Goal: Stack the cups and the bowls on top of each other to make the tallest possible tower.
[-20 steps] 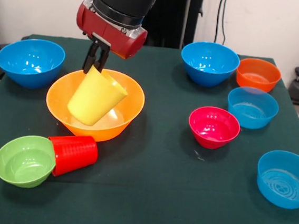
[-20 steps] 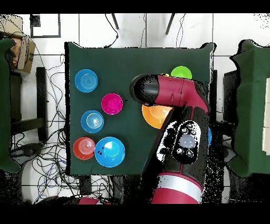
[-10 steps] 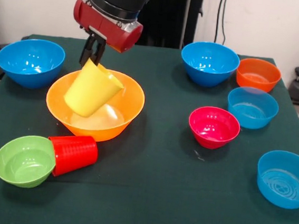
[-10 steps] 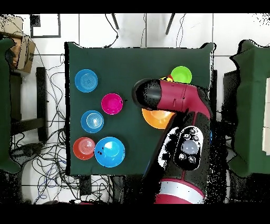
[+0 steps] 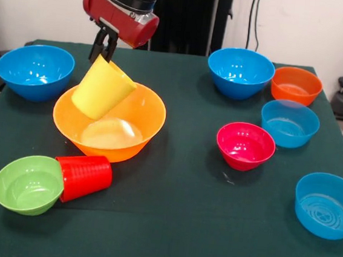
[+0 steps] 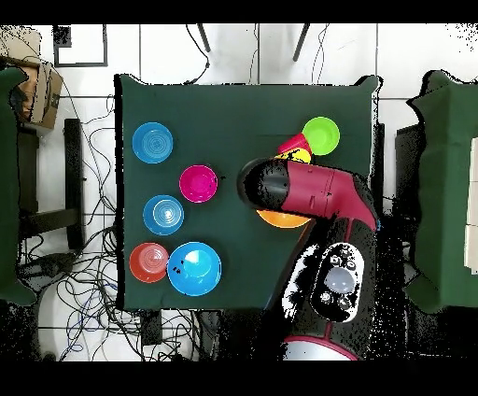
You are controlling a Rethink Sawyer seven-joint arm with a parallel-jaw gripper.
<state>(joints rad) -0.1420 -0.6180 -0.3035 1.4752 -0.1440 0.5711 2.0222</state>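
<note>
Green cloth covers the desk (image 5: pixel 174 226), and my end effector (image 5: pixel 103 48) hangs above the far rim of the big yellow-orange bowl (image 5: pixel 137 120), clenched on the rim of the yellow cup (image 5: pixel 102 89). The cup dangles straight below and slightly beyond the end effector, its long axis tilted, mouth up toward the fingers and closed base pointing down beyond the bowl. That is the relation I'd steer by: the cup's base hangs beyond the bowl, beside the red cup, so the cup is clear of the bowl rather than seated in it.

Against the frame a second ago, the end effector has drifted to the picture's left, keeping the cup at about the same height; the tilt looks about the same.

Below the end effector and farther from me, the red ribbed cup (image 5: pixel 84 176) lies on its side, mouth against the light green bowl (image 5: pixel 25 184). Nothing is stacked yet, I judge.
</note>
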